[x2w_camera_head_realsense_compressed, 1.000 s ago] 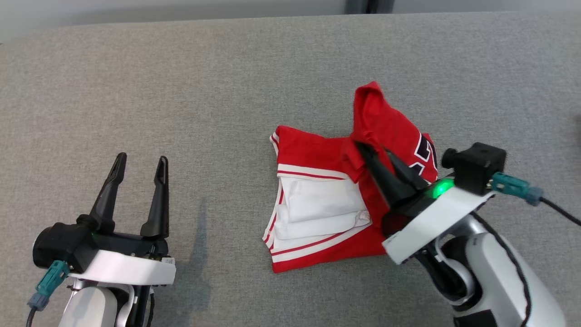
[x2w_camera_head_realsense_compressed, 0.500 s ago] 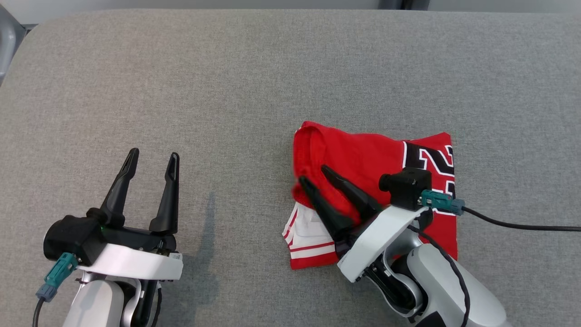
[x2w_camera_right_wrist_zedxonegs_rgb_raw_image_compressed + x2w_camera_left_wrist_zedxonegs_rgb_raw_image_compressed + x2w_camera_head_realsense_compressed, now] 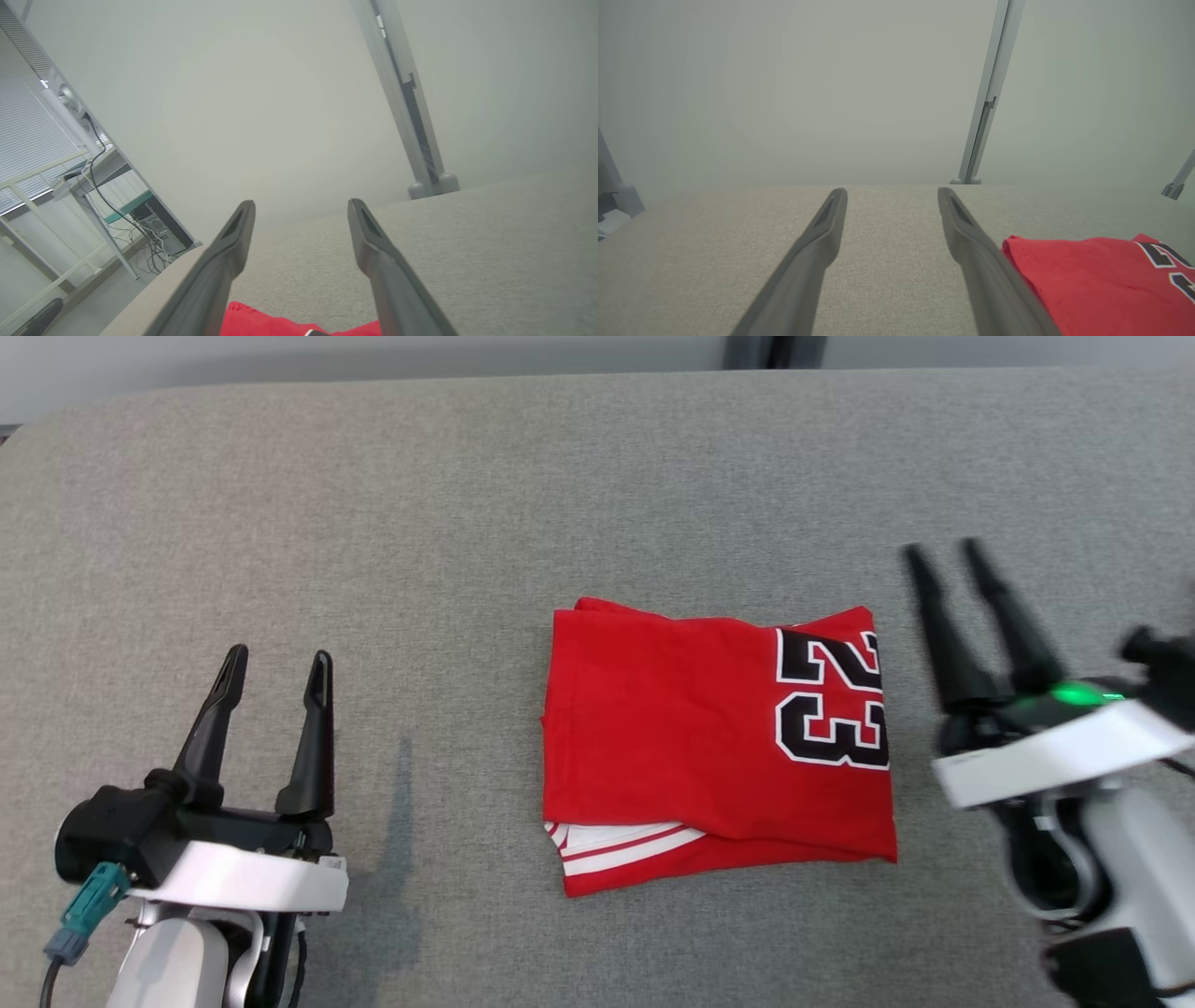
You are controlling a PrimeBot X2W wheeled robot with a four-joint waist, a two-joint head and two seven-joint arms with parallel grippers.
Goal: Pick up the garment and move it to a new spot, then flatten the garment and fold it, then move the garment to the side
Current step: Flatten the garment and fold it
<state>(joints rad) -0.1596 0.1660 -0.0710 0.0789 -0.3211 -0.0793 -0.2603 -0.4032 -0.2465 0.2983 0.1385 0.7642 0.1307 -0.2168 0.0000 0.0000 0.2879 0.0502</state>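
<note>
Your folded red jersey garment (image 3: 691, 747) lies flat on grey fabric-covered table (image 3: 373, 523), just right of centre. Your left gripper (image 3: 280, 656) sits well left of garment, near table's front edge. Your right gripper (image 3: 941, 551) stands near garment's right edge, apart from it. Grey metal post (image 3: 987, 93) rises behind table's far edge.

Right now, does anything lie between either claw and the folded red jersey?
Nothing visible does. The red jersey lies folded on the grey surface, with bare surface between it and the open left claw on one side and the open right claw on the other.
</note>
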